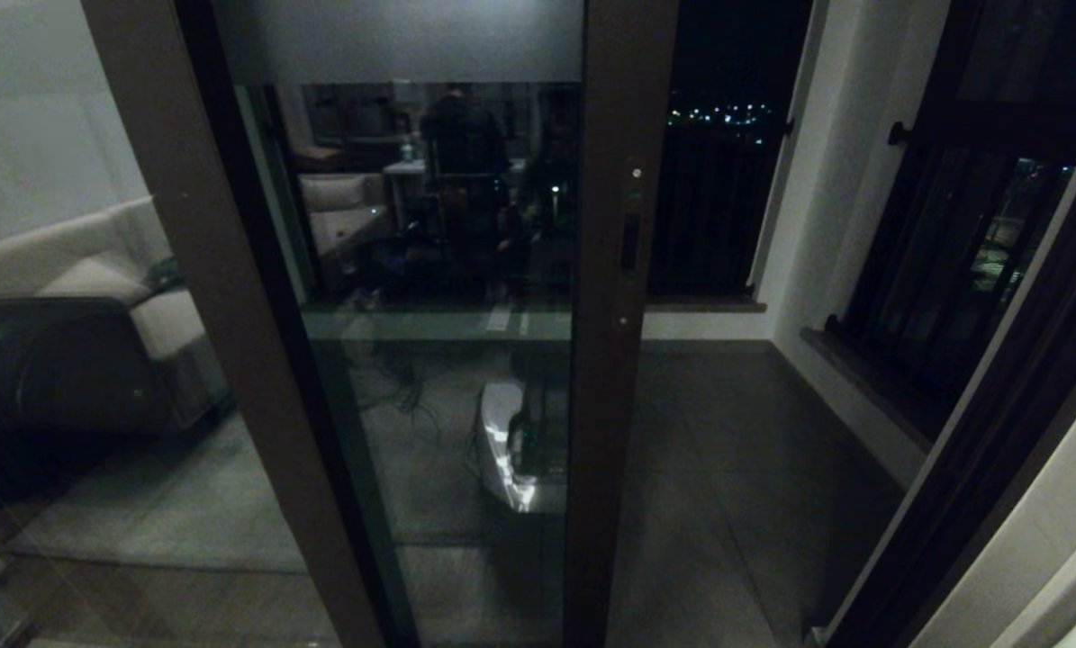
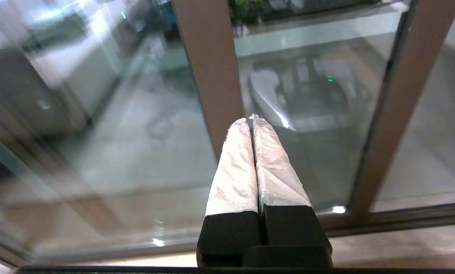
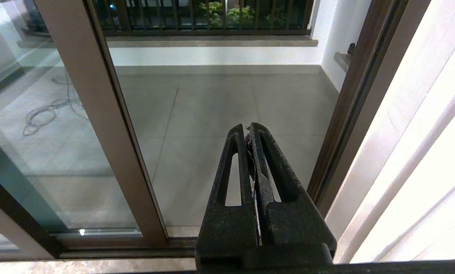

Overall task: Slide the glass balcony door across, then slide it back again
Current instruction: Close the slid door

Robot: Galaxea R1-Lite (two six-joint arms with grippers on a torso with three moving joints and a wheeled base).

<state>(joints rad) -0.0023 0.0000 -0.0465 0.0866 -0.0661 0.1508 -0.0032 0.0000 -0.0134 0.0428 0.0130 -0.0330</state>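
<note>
The glass balcony door point(image 1: 438, 378) stands ahead, a tall pane in a dark brown frame with a frosted band at its top. Its stile point(image 1: 611, 297) carries a slim black recessed handle point(image 1: 629, 243). To the right of that stile the doorway is open onto the balcony. Neither gripper shows in the head view. My left gripper point(image 2: 250, 118), its fingers wrapped in white, is shut on nothing and points at the door's glass point(image 2: 326, 152). My right gripper point(image 3: 247, 127), black, is also shut and empty, facing the open gap beside the door's stile point(image 3: 98, 114).
A handle-less brown-framed panel point(image 1: 222, 315) on the left shows a sofa. The dark door jamb point(image 1: 997, 432) bounds the opening on the right. Beyond lie the balcony's tiled floor point(image 1: 727, 450), a railing point(image 3: 212, 15) and a black-framed side window point(image 1: 970, 225). The floor track point(image 3: 117, 247) runs below.
</note>
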